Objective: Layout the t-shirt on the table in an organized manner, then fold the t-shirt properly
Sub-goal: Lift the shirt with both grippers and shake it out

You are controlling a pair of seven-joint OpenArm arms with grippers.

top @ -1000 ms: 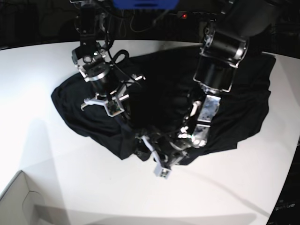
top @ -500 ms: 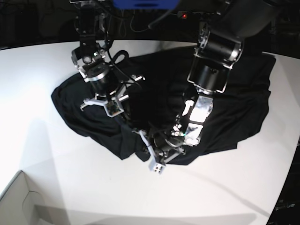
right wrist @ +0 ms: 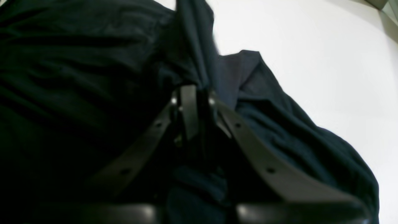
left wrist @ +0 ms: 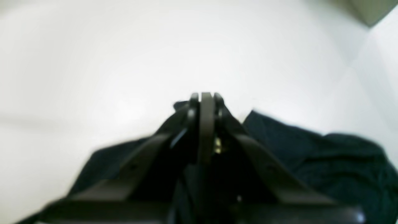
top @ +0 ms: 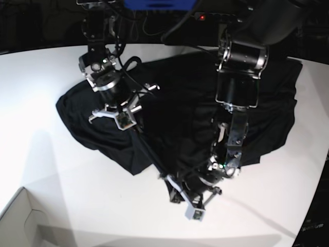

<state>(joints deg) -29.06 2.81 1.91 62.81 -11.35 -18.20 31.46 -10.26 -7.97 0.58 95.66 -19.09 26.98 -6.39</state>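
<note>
Lying bunched on the table, the shirt now stretches: the left gripper has snapped together on its near edge and pulled outward. The right gripper stays pinched on a fold, helping spread it flat.

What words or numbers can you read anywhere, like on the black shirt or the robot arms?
None can be read.
The plain black soft t-shirt has no print that shows.
The smooth white table is blank.
The blue thing at the top edge shows no letters.
The small marks on the arms are too tiny and blurred to read.
</note>
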